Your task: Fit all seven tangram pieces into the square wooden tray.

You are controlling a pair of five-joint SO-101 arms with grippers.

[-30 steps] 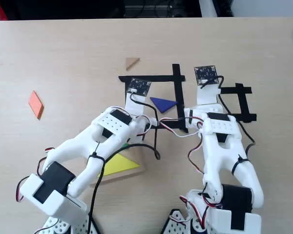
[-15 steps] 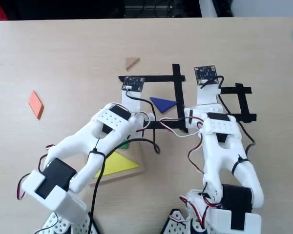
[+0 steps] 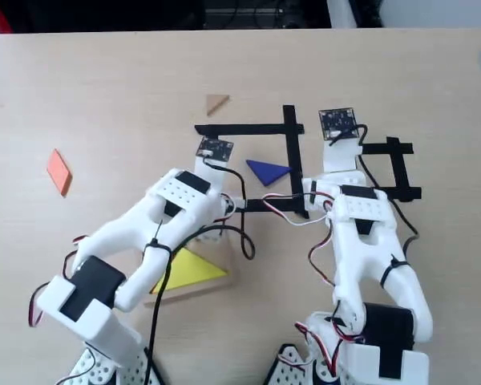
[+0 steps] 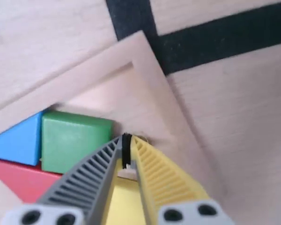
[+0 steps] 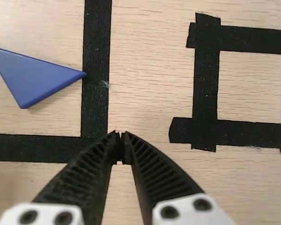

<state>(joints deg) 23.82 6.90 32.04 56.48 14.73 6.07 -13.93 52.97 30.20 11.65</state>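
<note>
The square wooden tray (image 4: 150,89) holds a green square (image 4: 72,140), a light blue piece (image 4: 16,143), a red piece (image 4: 18,180) and a yellow triangle (image 3: 188,269). My left gripper (image 4: 126,161) is shut, with its tips just above the tray's floor beside the green square, near a corner. A dark blue triangle (image 3: 268,171) lies inside the large black tape square (image 3: 293,152). My right gripper (image 5: 120,140) is shut over the tape line next to that triangle (image 5: 33,79). An orange parallelogram (image 3: 58,171) and a small tan triangle (image 3: 217,103) lie loose on the table.
A smaller black tape square (image 3: 393,168) lies to the right of the large one. In the high view my left arm (image 3: 144,233) covers much of the tray (image 3: 196,285). Bare table stretches to the left and far side.
My left arm has swung a little to the left over the tray, exposing more of the tape square. The right arm and the loose pieces have stayed put.
</note>
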